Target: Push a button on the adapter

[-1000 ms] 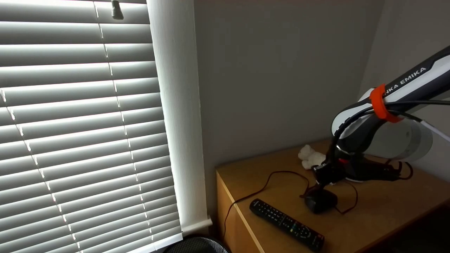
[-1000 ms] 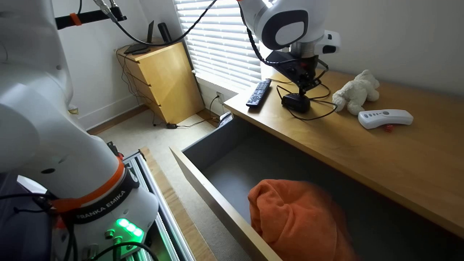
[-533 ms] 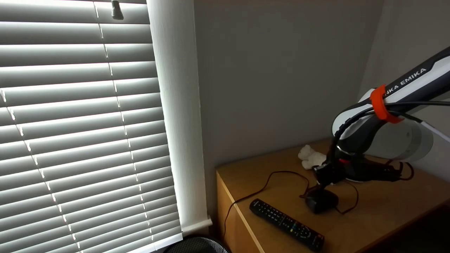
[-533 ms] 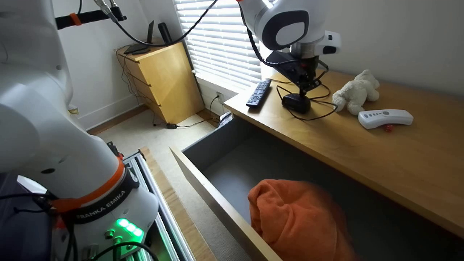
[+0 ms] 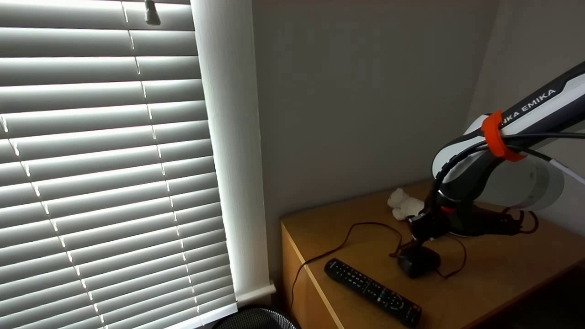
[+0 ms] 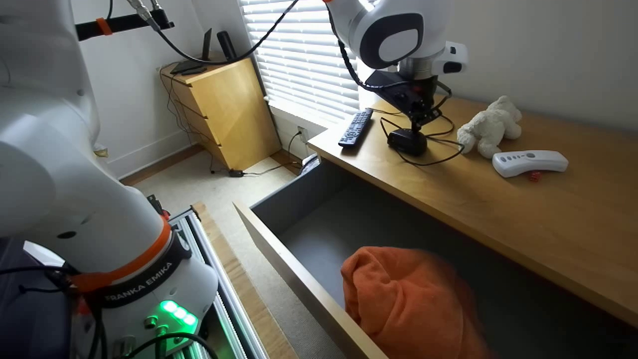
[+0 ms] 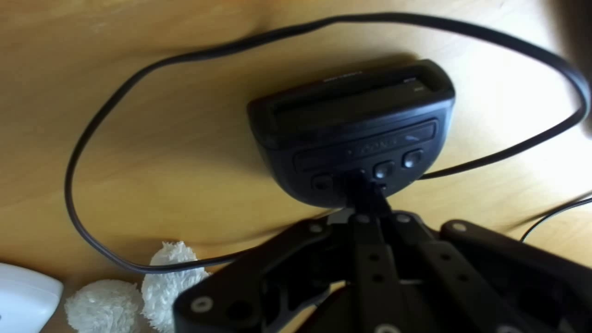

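My gripper (image 7: 367,186), pressed together, is at the adapter (image 7: 356,129) — just right of its left button (image 7: 323,181). Reaching looks done — the push itself I can't confirm.

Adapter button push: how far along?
Done: the hand is shut and at the adapter. Under way: its fingertips overlap the button row in the wrist view, likely lined up to press or already pressing. Left: a confirmed press, since the fingertips hide the contact spot; then probably lifting clear.
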Controlling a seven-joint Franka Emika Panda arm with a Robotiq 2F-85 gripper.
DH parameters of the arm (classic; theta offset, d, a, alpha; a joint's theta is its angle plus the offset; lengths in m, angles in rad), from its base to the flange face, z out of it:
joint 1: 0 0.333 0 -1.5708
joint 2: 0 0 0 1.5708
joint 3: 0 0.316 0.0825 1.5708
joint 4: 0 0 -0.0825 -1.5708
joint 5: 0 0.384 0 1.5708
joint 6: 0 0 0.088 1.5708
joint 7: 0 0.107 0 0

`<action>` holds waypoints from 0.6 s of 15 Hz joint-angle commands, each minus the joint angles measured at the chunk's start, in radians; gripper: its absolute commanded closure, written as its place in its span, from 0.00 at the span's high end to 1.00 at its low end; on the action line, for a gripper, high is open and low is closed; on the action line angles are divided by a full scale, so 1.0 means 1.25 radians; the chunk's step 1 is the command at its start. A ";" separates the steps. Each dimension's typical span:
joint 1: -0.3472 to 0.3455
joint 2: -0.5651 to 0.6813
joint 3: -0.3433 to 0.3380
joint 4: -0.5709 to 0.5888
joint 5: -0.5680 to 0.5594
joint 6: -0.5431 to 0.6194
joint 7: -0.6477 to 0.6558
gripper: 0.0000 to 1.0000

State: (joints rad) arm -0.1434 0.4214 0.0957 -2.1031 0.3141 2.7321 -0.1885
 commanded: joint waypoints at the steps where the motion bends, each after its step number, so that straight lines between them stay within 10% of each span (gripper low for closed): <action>1: -0.002 -0.041 0.008 -0.028 0.002 -0.006 0.009 0.00; 9: 0.052 -0.201 -0.067 -0.103 -0.163 -0.160 0.068 0.00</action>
State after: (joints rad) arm -0.1236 0.2862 0.0668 -2.1410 0.2268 2.6293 -0.1661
